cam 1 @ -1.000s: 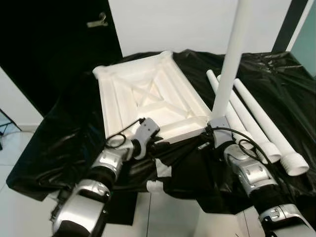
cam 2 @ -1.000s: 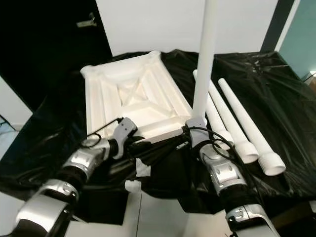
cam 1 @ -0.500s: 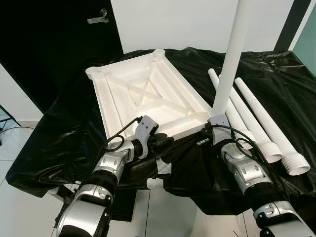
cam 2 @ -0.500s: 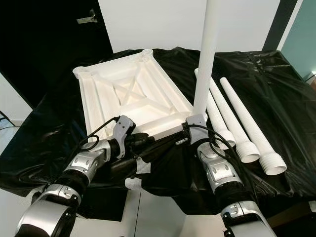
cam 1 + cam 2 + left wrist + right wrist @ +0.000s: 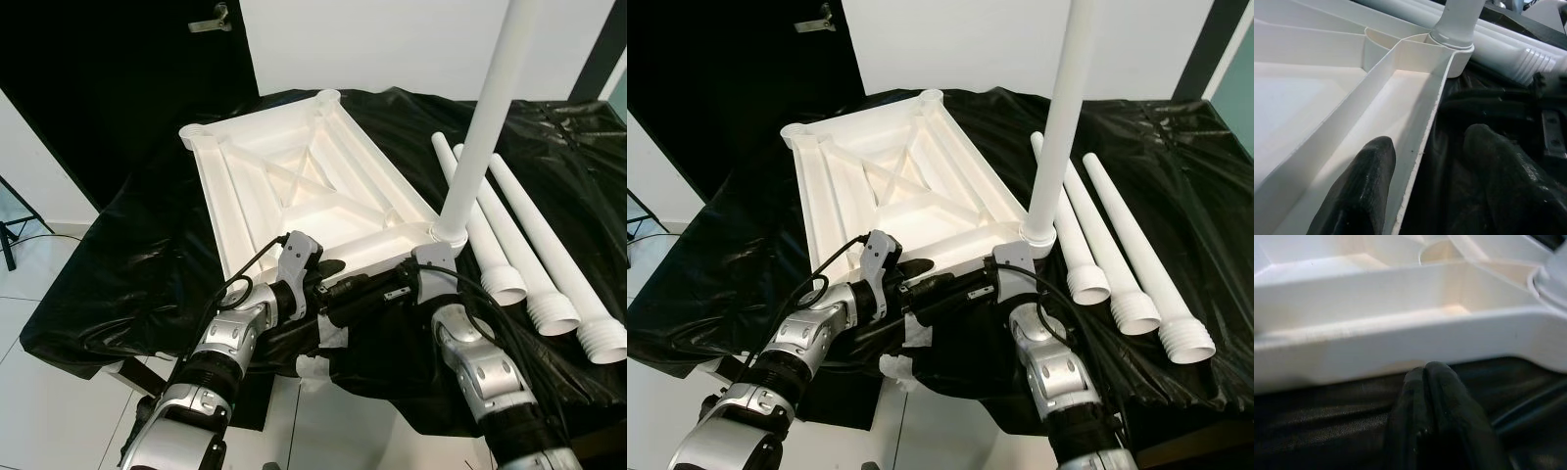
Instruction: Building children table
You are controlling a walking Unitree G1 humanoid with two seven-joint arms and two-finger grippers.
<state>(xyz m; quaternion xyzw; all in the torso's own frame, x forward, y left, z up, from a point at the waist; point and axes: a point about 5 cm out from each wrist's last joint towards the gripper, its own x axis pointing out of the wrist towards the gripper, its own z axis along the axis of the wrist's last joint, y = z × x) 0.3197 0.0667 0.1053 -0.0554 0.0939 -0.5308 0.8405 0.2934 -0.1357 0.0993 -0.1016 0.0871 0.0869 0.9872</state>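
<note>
on the black sheet [image 5: 127, 264], left end effector [image 5: 1422, 188] spread astride the tabletop [image 5: 294, 186] rim; right end effector [image 5: 1432, 396] pressed together.

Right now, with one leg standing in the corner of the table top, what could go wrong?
1. The tall white plastic leg stands upright in the near corner socket of the upturned white plastic table top; if loosely seated, it could tip.
2. The left gripper straddles the top's near rim; pulling may slide it on the black plastic sheet.
</note>
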